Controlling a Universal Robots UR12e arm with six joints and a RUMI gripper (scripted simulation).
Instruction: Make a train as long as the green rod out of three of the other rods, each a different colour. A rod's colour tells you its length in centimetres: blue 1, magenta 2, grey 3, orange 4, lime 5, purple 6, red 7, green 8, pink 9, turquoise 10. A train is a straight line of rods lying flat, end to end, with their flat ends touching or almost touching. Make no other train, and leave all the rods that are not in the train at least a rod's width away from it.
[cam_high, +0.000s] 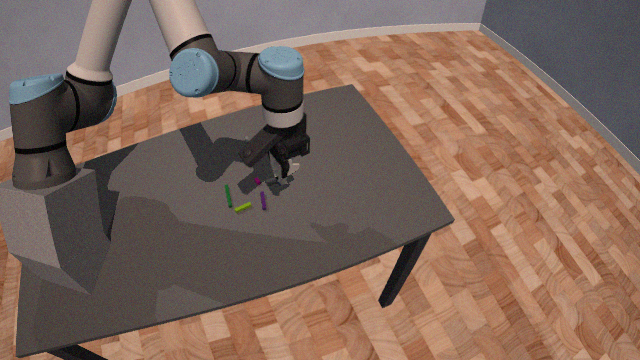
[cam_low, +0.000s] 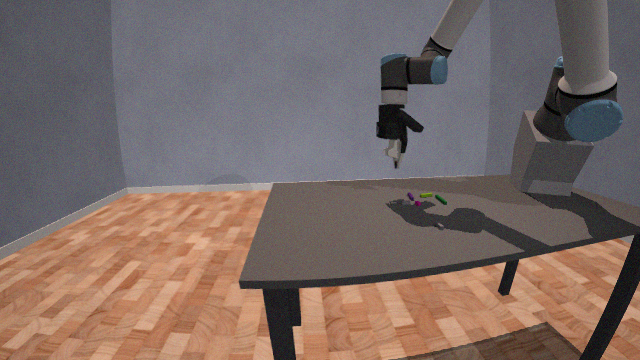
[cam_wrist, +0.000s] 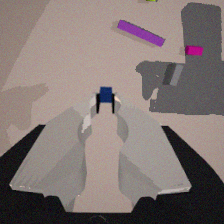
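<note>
My gripper (cam_high: 285, 172) is shut on a small blue rod (cam_wrist: 105, 94) and holds it well above the table; it also shows in the exterior view (cam_low: 396, 159). On the table below lie the green rod (cam_high: 228, 195), a lime rod (cam_high: 243, 207), a purple rod (cam_high: 263, 200) and a short magenta rod (cam_high: 257, 181), all apart from one another. The purple rod (cam_wrist: 141, 32) and the magenta rod (cam_wrist: 194, 50) also show in the wrist view. A small grey rod (cam_low: 440, 226) lies alone, farther from this group.
The arm's base block (cam_high: 45, 220) stands at the table's left end. The arm's shadow falls over the rods. The table edge (cam_high: 400, 240) is far from the rods.
</note>
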